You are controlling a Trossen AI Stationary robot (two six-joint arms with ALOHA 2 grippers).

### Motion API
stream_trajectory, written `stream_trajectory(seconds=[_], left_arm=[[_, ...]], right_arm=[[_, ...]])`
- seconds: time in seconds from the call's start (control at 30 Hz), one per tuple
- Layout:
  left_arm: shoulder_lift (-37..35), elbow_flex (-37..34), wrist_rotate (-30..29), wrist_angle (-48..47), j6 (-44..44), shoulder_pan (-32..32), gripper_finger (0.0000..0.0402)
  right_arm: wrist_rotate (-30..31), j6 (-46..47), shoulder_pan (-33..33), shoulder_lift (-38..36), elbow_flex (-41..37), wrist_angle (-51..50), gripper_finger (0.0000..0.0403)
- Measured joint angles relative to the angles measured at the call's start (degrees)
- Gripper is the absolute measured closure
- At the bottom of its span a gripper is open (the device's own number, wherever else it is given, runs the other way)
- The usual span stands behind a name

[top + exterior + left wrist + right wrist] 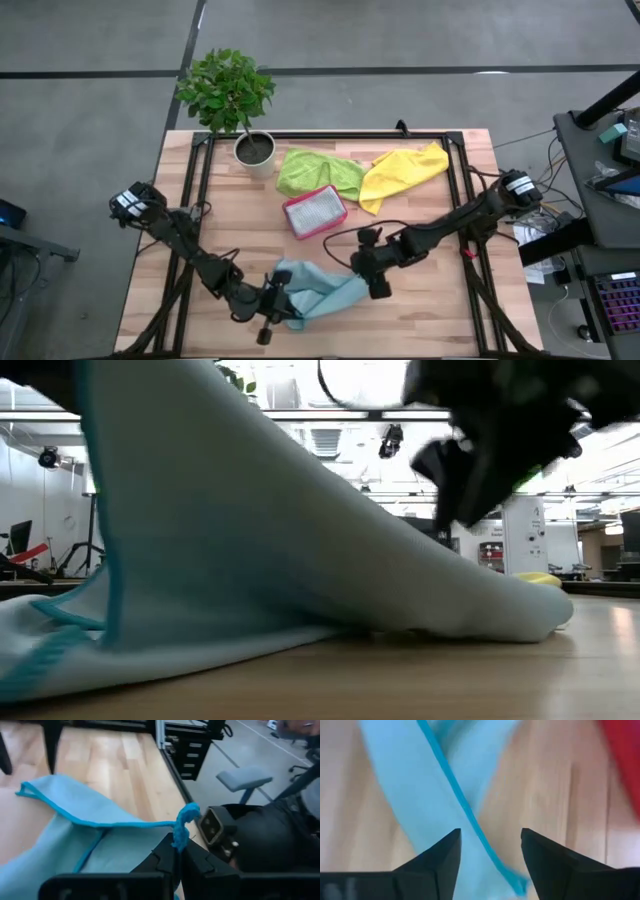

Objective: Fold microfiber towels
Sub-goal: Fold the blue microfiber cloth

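**Teal towel gripped at front edge of bench**

Left end effector (177, 857) is clenched on a corner of the teal towel (315, 293), lifting that end off the bench (420, 320) near its front edge. The towel slopes down to the wood at its right end. Right end effector (490, 851) hangs just over that right end, fingers apart, nothing between them. Behind, a pink tray (314, 211), green towel (315, 170) and yellow towel (400, 170) lie.

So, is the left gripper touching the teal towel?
Touching. The left wrist view shows the left gripper shut on the teal towel corner.
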Motion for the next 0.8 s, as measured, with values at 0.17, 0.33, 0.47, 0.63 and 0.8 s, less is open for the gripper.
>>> stream_trajectory(seconds=[0.17, 0.33, 0.47, 0.63, 0.8], left_arm=[[0.0, 0.0, 0.74, -1.13, -3.77, -0.75, 0.0402], [0.0, 0.0, 0.74, -1.11, -3.72, -0.88, 0.0402], [0.0, 0.0, 0.74, -1.12, -3.74, -0.86, 0.0402], [-0.02, 0.0, 0.71, -1.11, -3.74, -0.81, 0.0402], [-0.01, 0.0, 0.49, -1.11, -3.74, -0.77, 0.0402]], right_arm=[[-5.22, 2.07, -2.37, -0.15, -4.06, -0.41, 0.0193], [-6.64, 2.27, -4.19, 0.28, -8.19, 2.16, 0.0192], [-7.06, 1.92, -5.31, 0.46, -10.55, 5.23, 0.0197], [-8.62, 0.89, -5.43, 0.48, -13.43, 10.0, 0.0225], [-9.23, 0.1, -5.56, 1.22, -15.98, 15.7, 0.0285]])
